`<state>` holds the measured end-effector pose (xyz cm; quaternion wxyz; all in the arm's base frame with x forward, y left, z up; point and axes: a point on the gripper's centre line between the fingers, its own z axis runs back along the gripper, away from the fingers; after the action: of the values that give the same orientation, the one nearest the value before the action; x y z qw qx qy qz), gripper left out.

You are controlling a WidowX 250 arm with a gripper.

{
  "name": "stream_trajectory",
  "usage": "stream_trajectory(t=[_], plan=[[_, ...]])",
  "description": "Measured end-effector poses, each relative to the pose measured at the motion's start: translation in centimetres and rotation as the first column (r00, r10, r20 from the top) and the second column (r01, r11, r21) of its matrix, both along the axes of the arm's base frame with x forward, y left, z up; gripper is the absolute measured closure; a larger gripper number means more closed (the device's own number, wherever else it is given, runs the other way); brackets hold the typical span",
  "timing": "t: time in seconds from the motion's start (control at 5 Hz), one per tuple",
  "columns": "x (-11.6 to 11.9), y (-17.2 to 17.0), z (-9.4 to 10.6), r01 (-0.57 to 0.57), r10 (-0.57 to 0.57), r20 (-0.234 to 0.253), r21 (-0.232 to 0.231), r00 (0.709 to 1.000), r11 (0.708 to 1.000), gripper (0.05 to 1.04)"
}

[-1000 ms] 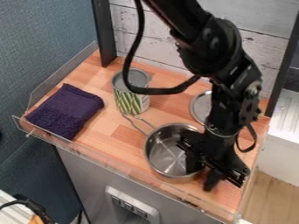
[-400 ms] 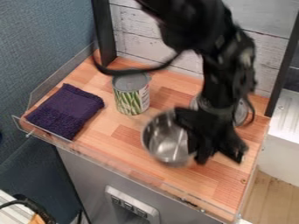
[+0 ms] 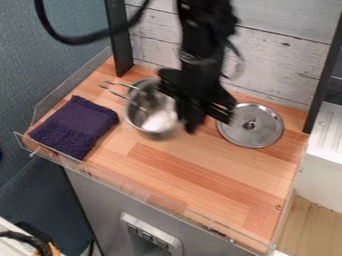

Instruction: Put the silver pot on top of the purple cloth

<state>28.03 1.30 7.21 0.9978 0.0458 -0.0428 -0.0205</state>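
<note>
The gripper [image 3: 184,116] is at the upper middle, shut on the right-hand rim of the silver pot [image 3: 148,111]. Its dark body covers part of that rim. The pot hangs above the board, its opening facing up and its looped wire handle pointing to the upper left. Left of the pot, the purple cloth [image 3: 75,127] lies folded flat near the board's left edge, with a small gap between them in the view.
A round metal lid [image 3: 250,125] with a centre knob lies on the wooden board [image 3: 200,175] at the right. Low clear walls [image 3: 120,186] edge the board, and a dark post [image 3: 119,37] stands behind the pot.
The pot has risen and moved up and to the left with the gripper, and now covers the spot where the can stood. The lid has come out from behind the arm.
</note>
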Motion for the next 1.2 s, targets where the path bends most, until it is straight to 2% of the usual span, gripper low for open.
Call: stream_trajectory(t=[0.2, 0.4, 0.8, 1.0, 1.2], plan=[[1.1, 4.7, -1.2, -0.059, 0.059, -0.046, 0.006, 0.997, 0.998, 1.005], [1.7, 9.7, -2.3, -0.067, 0.069, -0.083, 0.022, 0.994, 0.997, 1.005], [1.2, 12.8, -2.8, -0.061, 0.067, -0.121, 0.056, 0.990, 0.997, 1.005], [-0.1, 12.9, -2.4, -0.049, 0.051, -0.115, 0.019, 0.992, 0.999, 1.005], [-0.1, 12.0, 0.6, -0.037, 0.035, -0.026, -0.054, 0.999, 0.998, 1.005]])
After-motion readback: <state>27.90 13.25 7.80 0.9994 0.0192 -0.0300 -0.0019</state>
